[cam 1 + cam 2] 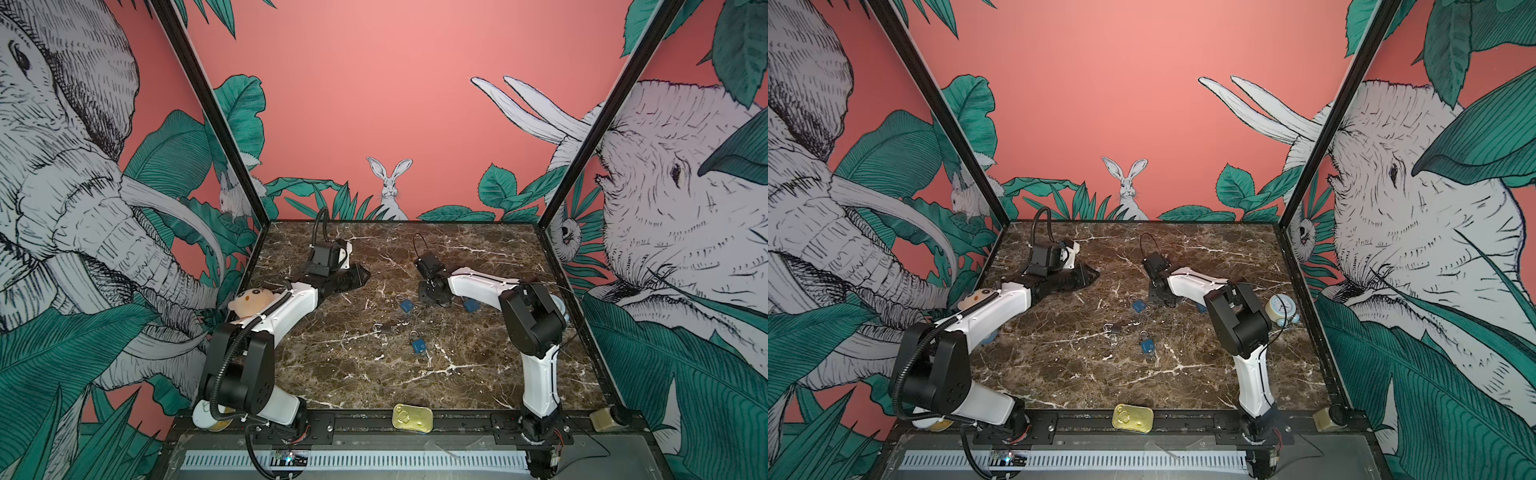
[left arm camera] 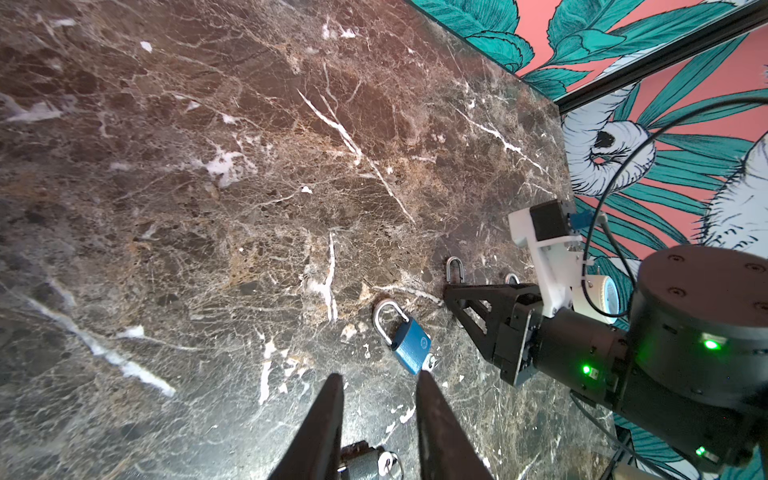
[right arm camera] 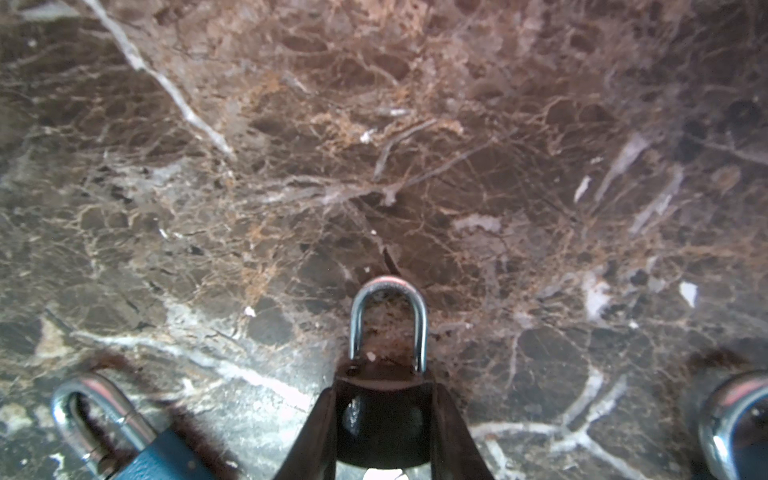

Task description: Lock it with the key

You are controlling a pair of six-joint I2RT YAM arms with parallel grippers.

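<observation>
Step in hand: grasping the dark padlock with the silver shackle point(image 3: 382, 411), which lies on the brown marble table point(image 1: 374, 374).
Right gripper point(image 3: 384, 390): jaws clenched against both sides of the dark padlock's body.
Left gripper point(image 2: 378, 376): fingers parted, nothing clamped; aimed toward the blue padlock point(image 2: 411, 345).
Key: a small silver key point(image 2: 430, 365) is seen at the blue padlock's base; another is discernible on the dark padlock.
Next move: judged to require a steady hold on the body while its key is turned.

Fingers point(image 2: 328, 424) of the left gripper point(image 2: 379, 375) found apart. A blue padlock point(image 2: 409, 345) noted flat on the marble table point(image 2: 208, 208) just beyond the fingertips, key point(image 2: 430, 363) at its base. A grey padlock point(image 2: 359, 463) seen between the finger bases. The right gripper point(image 2: 451, 301) observed farther beyond, the shackle of a third padlock point(image 2: 453, 266) at its tip.
</observation>
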